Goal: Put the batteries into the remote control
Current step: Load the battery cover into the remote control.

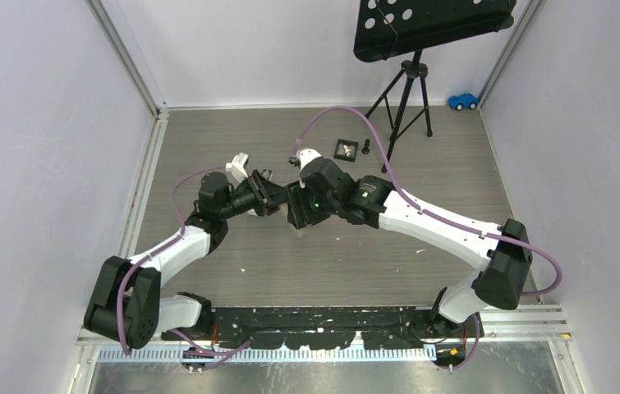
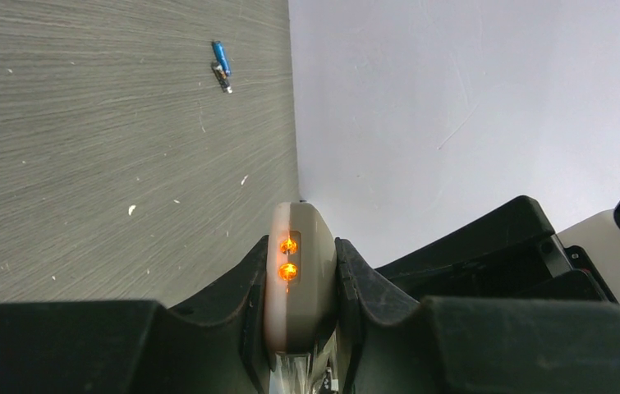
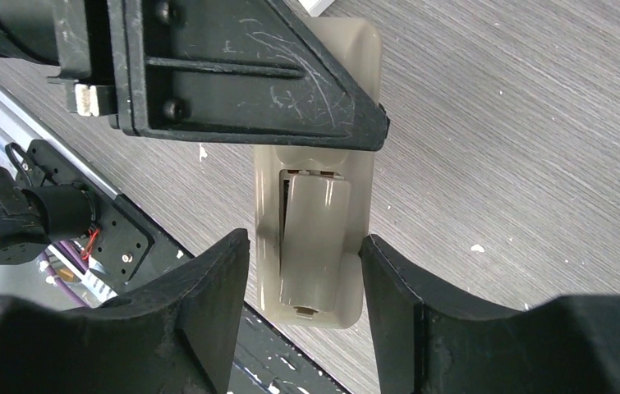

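Observation:
The beige remote control (image 3: pixel 360 74) hangs above the floor between the two arms. My left gripper (image 2: pixel 300 250) is shut on it edge-on, and two orange lights glow in a slot on its end (image 2: pixel 288 256). In the right wrist view its back faces the camera, with the battery cover (image 3: pixel 314 246) sitting slightly askew in its recess. My right gripper (image 3: pixel 305 242) is open around the remote's lower end, with a gap on the left side. From above, the two grippers meet at mid-floor (image 1: pixel 290 209). The batteries lie on the floor.
A black tripod stand (image 1: pixel 405 90) rises at the back right, and a blue toy car (image 1: pixel 462 101) sits by the wall. A black square piece (image 1: pixel 345 148) and a small black piece (image 1: pixel 366 148) lie behind the grippers. The blue battery (image 2: pixel 221 59) lies near the wall.

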Action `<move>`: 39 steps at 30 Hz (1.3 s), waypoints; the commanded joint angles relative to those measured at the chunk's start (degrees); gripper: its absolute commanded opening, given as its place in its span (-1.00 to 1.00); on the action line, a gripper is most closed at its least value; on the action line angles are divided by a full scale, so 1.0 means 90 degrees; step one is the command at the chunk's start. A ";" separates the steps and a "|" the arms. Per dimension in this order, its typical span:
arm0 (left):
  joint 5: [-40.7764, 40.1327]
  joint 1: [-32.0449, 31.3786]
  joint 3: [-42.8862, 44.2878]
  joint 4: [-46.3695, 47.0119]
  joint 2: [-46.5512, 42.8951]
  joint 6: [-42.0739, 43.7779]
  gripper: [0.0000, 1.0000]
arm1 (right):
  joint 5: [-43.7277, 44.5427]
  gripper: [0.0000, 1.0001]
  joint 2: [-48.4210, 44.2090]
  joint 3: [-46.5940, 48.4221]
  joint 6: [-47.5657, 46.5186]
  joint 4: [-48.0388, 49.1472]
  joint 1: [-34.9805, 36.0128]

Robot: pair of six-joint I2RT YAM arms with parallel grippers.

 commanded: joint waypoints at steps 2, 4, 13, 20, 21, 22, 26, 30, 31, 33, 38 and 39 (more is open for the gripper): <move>0.0380 -0.0020 0.0291 0.0728 -0.0008 -0.0456 -1.00 | 0.0163 0.19 -0.0412 -0.0036 0.0188 0.0336 0.0034; 0.0384 -0.0008 0.0276 0.0763 0.0009 -0.0521 -1.00 | 0.0228 0.20 -0.0590 -0.0168 0.0230 0.0518 0.0032; 0.0435 0.0004 0.0179 0.1127 0.0155 -0.0802 -1.00 | 0.0380 0.18 -0.0945 -0.0594 0.0313 0.1012 0.0023; 0.0452 0.0012 0.0136 0.1238 0.0273 -0.0875 -1.00 | 0.0275 0.04 -0.1060 -0.0775 0.0138 0.1344 0.0023; 0.0447 0.0012 0.0133 0.1251 0.0284 -0.0884 -1.00 | 0.0264 0.01 -0.1065 -0.0784 0.0108 0.1371 0.0023; 0.0454 0.0012 0.0134 0.1262 0.0300 -0.0898 -1.00 | 0.0243 -0.02 -0.1059 -0.0789 0.0063 0.1378 0.0023; 0.0507 0.0012 0.0129 0.1339 0.0384 -0.0958 -1.00 | 0.0169 -0.10 -0.1001 -0.0798 -0.0048 0.1380 0.0023; 0.0542 0.0012 0.0092 0.1503 0.0483 -0.1066 -1.00 | 0.0043 -0.12 -0.0950 -0.0806 -0.0202 0.1368 0.0023; 0.0559 0.0012 0.0087 0.1533 0.0498 -0.1085 -1.00 | 0.0002 -0.13 -0.0943 -0.0810 -0.0253 0.1367 0.0023; 0.0569 0.0012 0.0085 0.1586 0.0552 -0.1120 -1.00 | -0.0061 -0.13 -0.0938 -0.0825 -0.0353 0.1363 0.0030; 0.0586 0.0012 0.0085 0.1663 0.0632 -0.1175 -1.00 | -0.0075 -0.14 -0.0898 -0.0844 -0.0479 0.1324 0.0027; 0.0592 0.0012 0.0079 0.1677 0.0638 -0.1186 -1.00 | -0.0101 -0.15 -0.0898 -0.0850 -0.0503 0.1328 0.0035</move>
